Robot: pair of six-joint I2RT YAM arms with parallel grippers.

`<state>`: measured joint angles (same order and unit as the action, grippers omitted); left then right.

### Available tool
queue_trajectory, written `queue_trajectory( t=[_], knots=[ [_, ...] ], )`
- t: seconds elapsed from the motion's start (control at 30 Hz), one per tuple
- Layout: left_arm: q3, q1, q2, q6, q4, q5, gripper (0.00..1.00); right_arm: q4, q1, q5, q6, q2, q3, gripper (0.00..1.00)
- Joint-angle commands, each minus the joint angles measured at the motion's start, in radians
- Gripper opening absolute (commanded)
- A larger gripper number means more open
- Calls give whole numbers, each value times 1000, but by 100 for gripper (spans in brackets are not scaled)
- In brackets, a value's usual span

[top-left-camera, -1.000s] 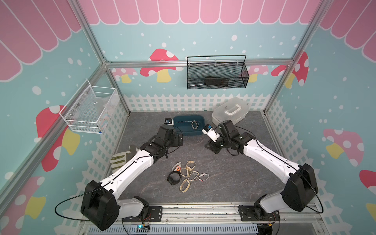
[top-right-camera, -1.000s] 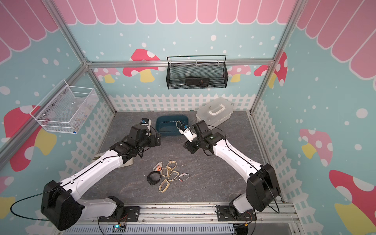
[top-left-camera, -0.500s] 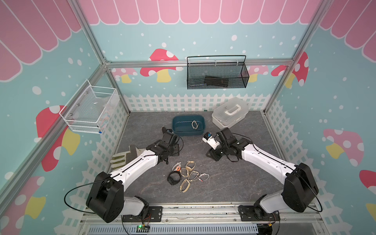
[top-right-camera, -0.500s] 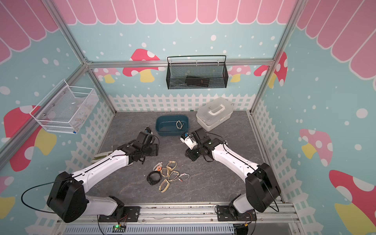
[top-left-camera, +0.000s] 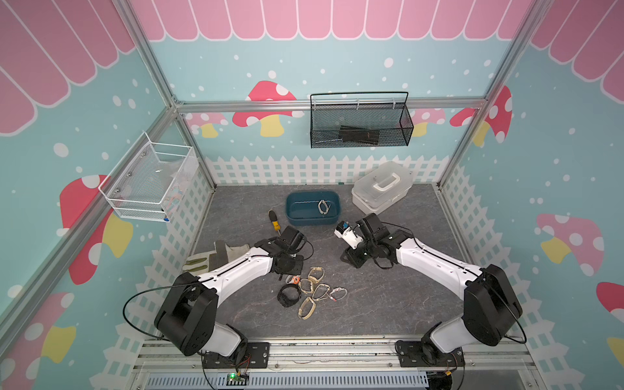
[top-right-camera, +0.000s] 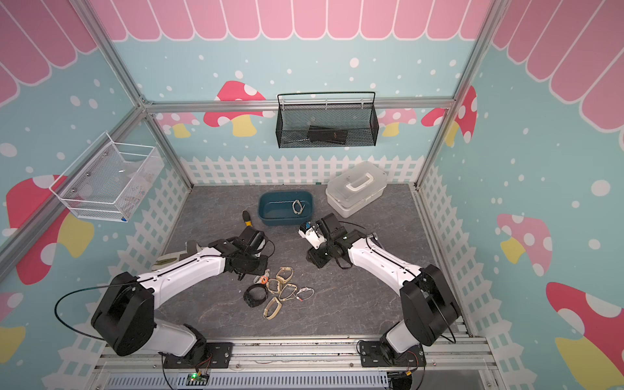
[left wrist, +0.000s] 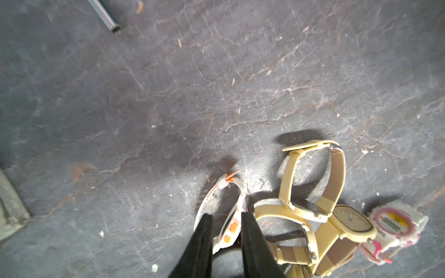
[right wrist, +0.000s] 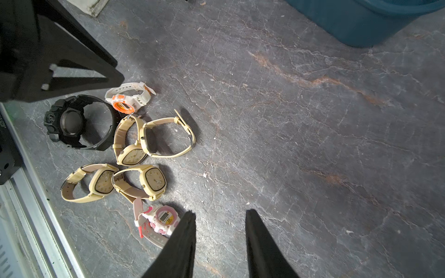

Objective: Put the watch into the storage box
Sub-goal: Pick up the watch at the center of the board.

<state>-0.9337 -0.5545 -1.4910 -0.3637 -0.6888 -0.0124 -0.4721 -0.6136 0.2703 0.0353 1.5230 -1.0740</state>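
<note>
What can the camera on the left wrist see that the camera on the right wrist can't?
The left wrist view shows the left gripper, its fingers closing above the white and orange watch, and only this view shows a shiny metal rod tip.

Only the right wrist view shows the black watch, the storage box corner, and the right gripper open over bare floor.

Both show the white and orange watch, beige watches and the pink and white watch on the gray floor.
</note>
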Motion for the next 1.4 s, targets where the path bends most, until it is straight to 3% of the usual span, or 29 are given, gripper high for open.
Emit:
queue_trajectory(
  t=[0.0,0.47,1.37],
  knots=[
    [-37,-7,-18,16,-46,44,24,4,-2,-1,6,15,8,38],
    [-63,-18,-68,36,-115,27,32,6,-3,5,6,32,19,38],
    [-68,-21,-138,35,-113,74,25,4,-2,5,0,35,19,40]
  ],
)
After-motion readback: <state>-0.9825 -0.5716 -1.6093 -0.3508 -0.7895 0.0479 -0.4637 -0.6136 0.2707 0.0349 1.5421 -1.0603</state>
